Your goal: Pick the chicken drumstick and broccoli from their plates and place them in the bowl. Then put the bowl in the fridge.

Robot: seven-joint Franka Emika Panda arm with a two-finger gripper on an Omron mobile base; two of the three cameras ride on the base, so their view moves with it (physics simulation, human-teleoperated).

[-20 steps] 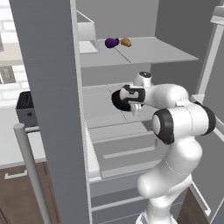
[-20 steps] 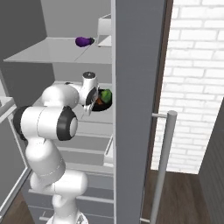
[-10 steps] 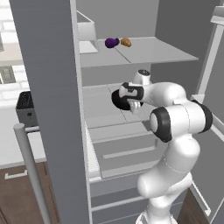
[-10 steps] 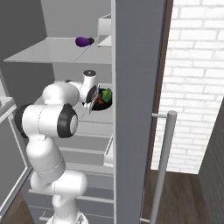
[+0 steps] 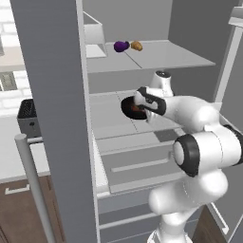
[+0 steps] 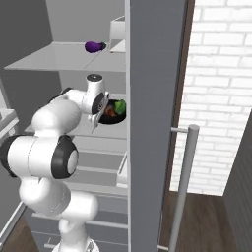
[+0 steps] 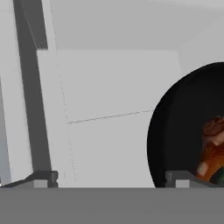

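Fingers (image 7: 43, 178) of the hand (image 7: 109, 180) are seen spread wide apart, with nothing gripped between them; one tip stands over the near rim of the bowl (image 7: 183, 131), the other over bare shelf. One black bowl is set on the middle shelf (image 5: 114, 126) of the fridge (image 5: 52, 95), well back from the shelf's front edge, and open shelf surface is left beside it. Inside it one chicken drumstick (image 7: 212, 151) and one broccoli (image 6: 120, 105) are held. On the shelf above, two small items, one purple (image 5: 121, 46) and one orange (image 5: 136, 46), are placed side by side. One door handle (image 6: 184, 187) is seen upright.
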